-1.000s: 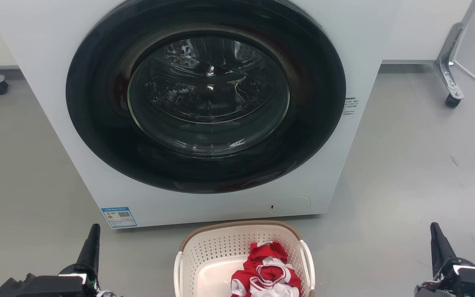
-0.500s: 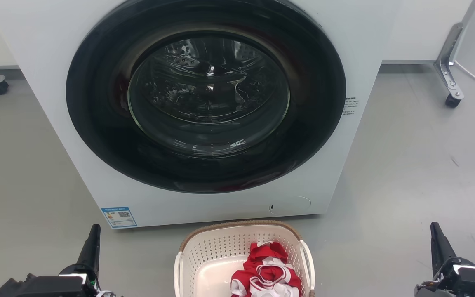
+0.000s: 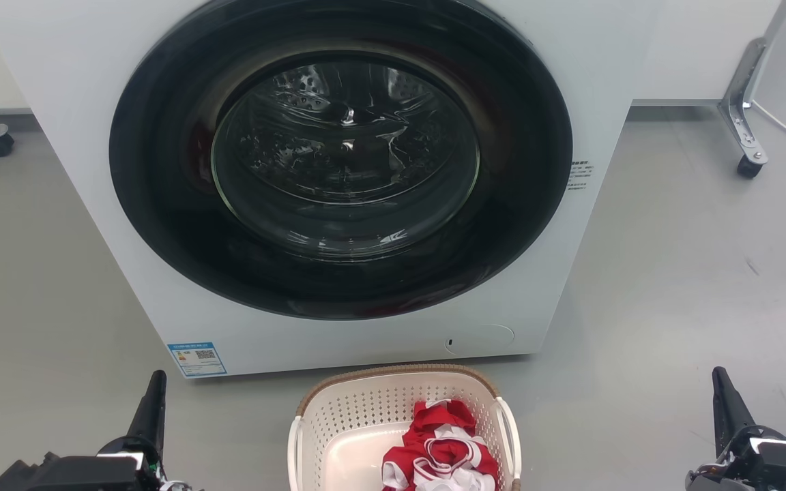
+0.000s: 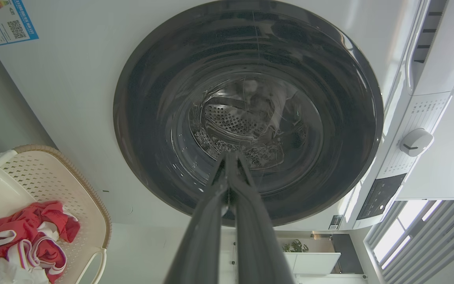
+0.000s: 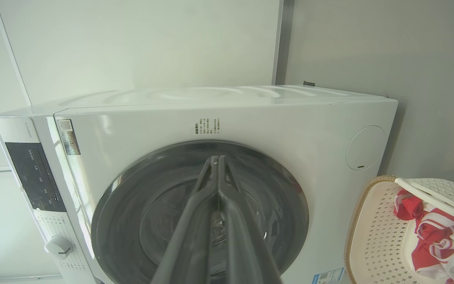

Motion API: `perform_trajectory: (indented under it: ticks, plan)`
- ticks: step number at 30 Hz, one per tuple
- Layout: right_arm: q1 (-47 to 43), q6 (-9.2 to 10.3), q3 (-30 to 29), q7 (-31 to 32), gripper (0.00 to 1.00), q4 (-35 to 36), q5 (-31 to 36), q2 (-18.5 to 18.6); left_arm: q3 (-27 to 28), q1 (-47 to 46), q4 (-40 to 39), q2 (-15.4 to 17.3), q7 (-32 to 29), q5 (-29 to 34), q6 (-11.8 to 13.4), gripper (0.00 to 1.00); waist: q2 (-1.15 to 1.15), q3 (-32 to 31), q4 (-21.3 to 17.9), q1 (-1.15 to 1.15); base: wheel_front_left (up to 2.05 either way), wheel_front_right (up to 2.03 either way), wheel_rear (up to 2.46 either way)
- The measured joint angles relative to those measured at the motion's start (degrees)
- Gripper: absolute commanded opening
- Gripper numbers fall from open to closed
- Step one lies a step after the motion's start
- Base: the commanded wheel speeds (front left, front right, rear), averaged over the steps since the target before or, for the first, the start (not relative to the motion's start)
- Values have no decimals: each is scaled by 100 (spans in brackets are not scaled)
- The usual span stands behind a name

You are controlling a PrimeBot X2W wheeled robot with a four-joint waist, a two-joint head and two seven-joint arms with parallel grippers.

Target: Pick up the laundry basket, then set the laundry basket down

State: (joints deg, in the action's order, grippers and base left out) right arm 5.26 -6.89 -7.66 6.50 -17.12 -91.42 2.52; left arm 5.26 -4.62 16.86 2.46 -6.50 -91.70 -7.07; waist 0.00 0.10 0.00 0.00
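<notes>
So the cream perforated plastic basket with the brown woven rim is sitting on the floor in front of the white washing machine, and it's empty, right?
Not empty: the head view shows a heap of red and white clothing inside the cream perforated plastic basket. The rest holds: it sits on the grey floor in front of the white washing machine.

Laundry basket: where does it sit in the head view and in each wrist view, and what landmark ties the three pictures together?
Head view: laundry basket at bottom centre, cut by the lower edge.
Left wrist view: laundry basket in the lower left corner.
Right wrist view: laundry basket in the lower right corner.
Shared landmark: the washing machine door, dark and round, beside the basket in all three.
</notes>
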Motion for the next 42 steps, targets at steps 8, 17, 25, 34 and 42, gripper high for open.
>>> perform_trajectory:
  ticks: [8, 17, 25, 34, 42]
  plan:
    - [0, 0, 0, 0, 0, 1, 0, 0, 0, 0, 2, 0, 0, 0, 0, 0, 0, 0, 0, 0, 0, 0, 0]
    - [0, 0, 0, 0, 0, 1, 0, -1, 0, 0, 3, 0, 0, 0, 0, 0, 0, 0, 0, 0, 0, 0, 0]
    - [0, 0, 1, -1, 0, 2, 0, -1, -1, 0, 4, 0, 0, -1, 0, 0, 0, 0, 0, 0, 0, 0, 0]
    - [0, 0, 1, -1, 0, 2, -1, -1, -1, 0, 5, 0, 0, -1, 0, 0, 0, 0, 0, 0, 0, 0, 0]
    - [0, 0, 1, -1, 0, 3, -1, -1, -1, 0, 5, 0, 0, -1, 0, 0, 0, 0, 0, 0, 0, 0, 0]
